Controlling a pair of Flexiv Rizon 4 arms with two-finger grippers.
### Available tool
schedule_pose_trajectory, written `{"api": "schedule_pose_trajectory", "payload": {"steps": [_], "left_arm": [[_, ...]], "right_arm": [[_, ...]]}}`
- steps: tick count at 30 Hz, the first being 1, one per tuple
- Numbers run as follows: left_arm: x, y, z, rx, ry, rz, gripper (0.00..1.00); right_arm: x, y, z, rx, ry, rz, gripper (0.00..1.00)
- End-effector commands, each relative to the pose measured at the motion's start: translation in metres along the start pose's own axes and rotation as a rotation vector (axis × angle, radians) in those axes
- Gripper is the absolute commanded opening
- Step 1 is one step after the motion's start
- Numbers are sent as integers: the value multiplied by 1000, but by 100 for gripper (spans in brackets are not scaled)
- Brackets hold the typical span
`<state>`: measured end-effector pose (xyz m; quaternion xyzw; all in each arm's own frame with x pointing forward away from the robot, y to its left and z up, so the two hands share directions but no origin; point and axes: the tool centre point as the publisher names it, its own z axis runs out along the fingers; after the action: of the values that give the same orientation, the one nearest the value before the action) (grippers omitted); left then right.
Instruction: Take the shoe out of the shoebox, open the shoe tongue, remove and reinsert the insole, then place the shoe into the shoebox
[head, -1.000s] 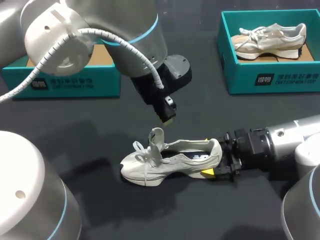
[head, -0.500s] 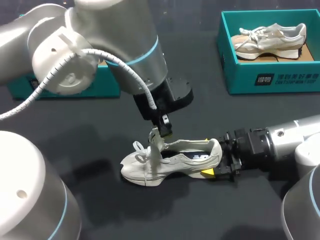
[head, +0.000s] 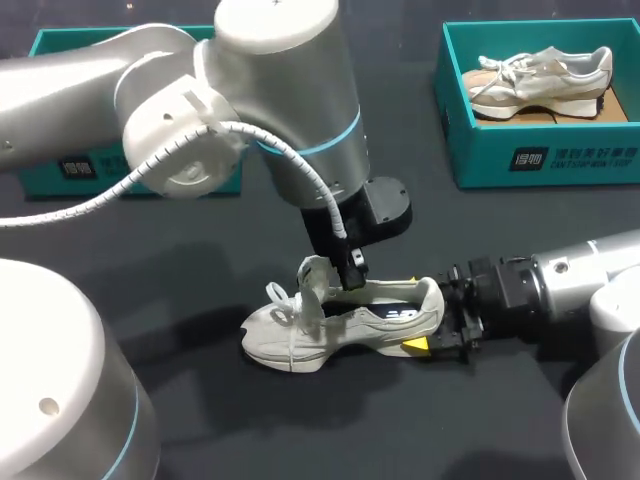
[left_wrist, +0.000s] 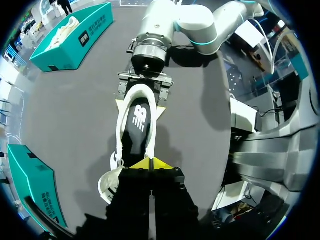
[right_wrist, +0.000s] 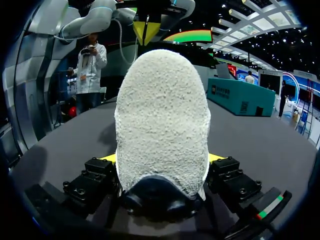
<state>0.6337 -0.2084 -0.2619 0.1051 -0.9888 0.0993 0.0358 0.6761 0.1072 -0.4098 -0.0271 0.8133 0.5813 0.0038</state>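
Note:
A pale grey sneaker (head: 335, 322) lies on the black table, toe to the left, its tongue (head: 314, 276) pulled upright. My right gripper (head: 441, 336) is shut on the heel from both sides; in the right wrist view the fuzzy heel (right_wrist: 162, 120) sits between its yellow tips (right_wrist: 214, 158). My left gripper (head: 353, 268) is shut and empty, its tip just behind the tongue over the shoe's mouth. In the left wrist view its closed tips (left_wrist: 150, 163) hover above the dark insole (left_wrist: 138, 122).
A teal shoebox (head: 540, 155) at the back right holds a second sneaker (head: 540, 72). Another teal box (head: 70, 165) stands at the back left, partly hidden by my left arm.
My left gripper has come down and to the right, from above the tongue to the shoe's opening. The right gripper and the shoe have stayed put.

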Motion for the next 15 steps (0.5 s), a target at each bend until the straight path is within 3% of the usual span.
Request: {"api": "schedule_pose_trajectory", "payload": {"steps": [1,12,15], "left_arm": [[2,-14,27,-5,24,27,0],[-1,-16,27,-11,29,35,0],[1,-27,40,2,25,59,0]], "right_arm": [[2,0,-1,4,-1,-1,0],[2,0,-1,4,-1,-1,0],[2,0,-1,4,-1,-1,0]]}}
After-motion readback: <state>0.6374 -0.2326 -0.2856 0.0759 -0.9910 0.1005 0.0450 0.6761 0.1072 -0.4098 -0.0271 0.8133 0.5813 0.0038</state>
